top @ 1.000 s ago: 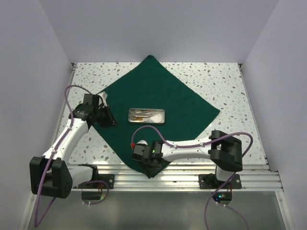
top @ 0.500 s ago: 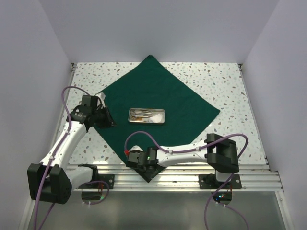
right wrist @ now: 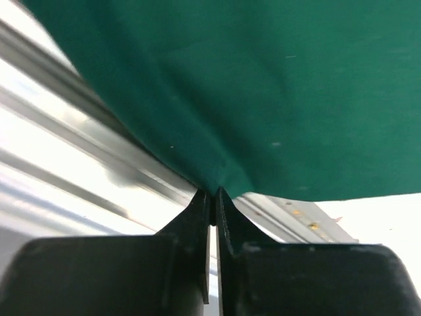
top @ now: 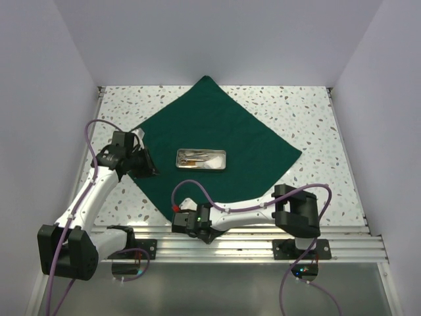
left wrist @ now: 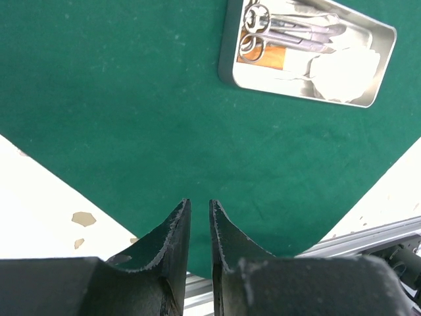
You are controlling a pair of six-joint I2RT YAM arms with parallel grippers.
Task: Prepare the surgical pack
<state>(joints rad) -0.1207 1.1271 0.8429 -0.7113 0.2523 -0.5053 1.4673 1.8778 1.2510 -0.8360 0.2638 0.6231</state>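
Note:
The dark green drape (top: 217,125) lies flat as a diamond on the speckled table. At its middle stands the steel tray (top: 179,158), which holds white gauze (left wrist: 345,66) and steel scissors and forceps (left wrist: 283,26). My right gripper (top: 197,232) is at the drape's near corner, shut on the cloth; in the right wrist view the drape (right wrist: 263,79) bunches into the pinched fingertips (right wrist: 214,192). My left gripper (top: 148,170) hovers over the drape's near-left edge. Its jaws (left wrist: 198,203) stand a narrow gap apart with nothing between them, above the drape (left wrist: 131,99).
An aluminium rail (top: 263,243) runs along the table's near edge, right under the held corner (right wrist: 99,131). Pale walls close in the table on the left, back and right. Bare speckled tabletop (top: 309,112) shows around the drape.
My right gripper slid left and nearer to the drape's near corner, then closed on it. The left gripper shifted only slightly at the drape's left edge.

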